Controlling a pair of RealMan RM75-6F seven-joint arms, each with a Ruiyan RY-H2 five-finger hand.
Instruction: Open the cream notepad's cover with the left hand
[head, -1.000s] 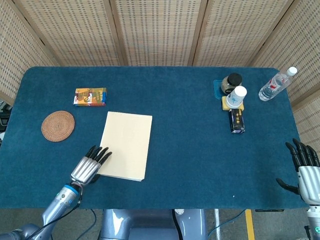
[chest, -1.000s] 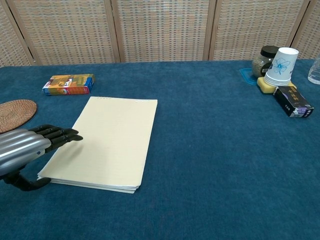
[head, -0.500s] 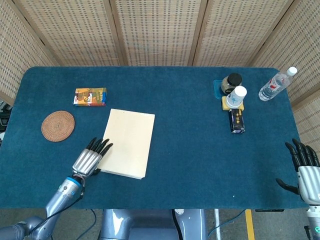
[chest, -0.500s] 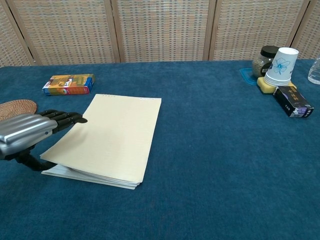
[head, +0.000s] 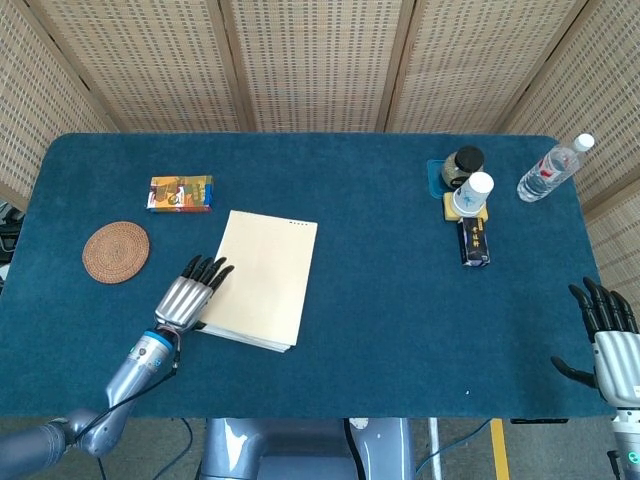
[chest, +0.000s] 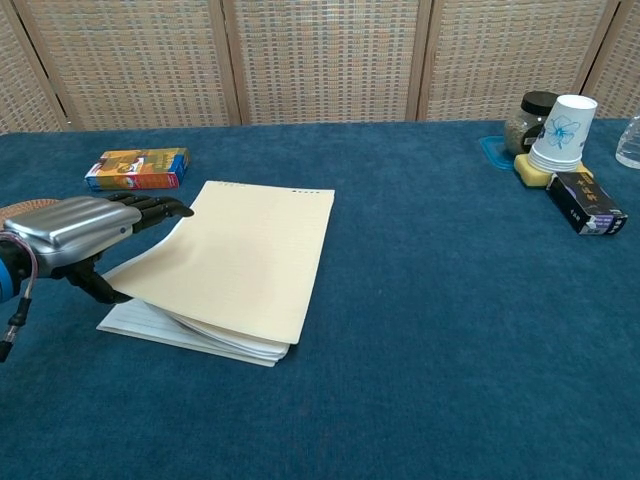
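The cream notepad (head: 262, 280) (chest: 250, 255) lies on the blue table's left half, and its cover is raised along the left edge and bowed upward. White lined pages (chest: 150, 320) show beneath it. My left hand (head: 185, 295) (chest: 75, 232) grips that left edge, fingers on top and thumb underneath. At the table's near right corner my right hand (head: 608, 335) hovers with its fingers spread, holding nothing; the chest view does not show it.
A colourful box (head: 181, 192) (chest: 137, 168) and a woven coaster (head: 115, 251) sit left of the notepad. At the far right stand a paper cup (head: 473, 193) (chest: 565, 130), a jar (head: 463, 163), a black box (head: 474, 242) and a water bottle (head: 553, 169).
My left hand has risen and moved toward the table's far side with the cover's left edge. The cover has lifted off the pages. The right hand has stayed still.
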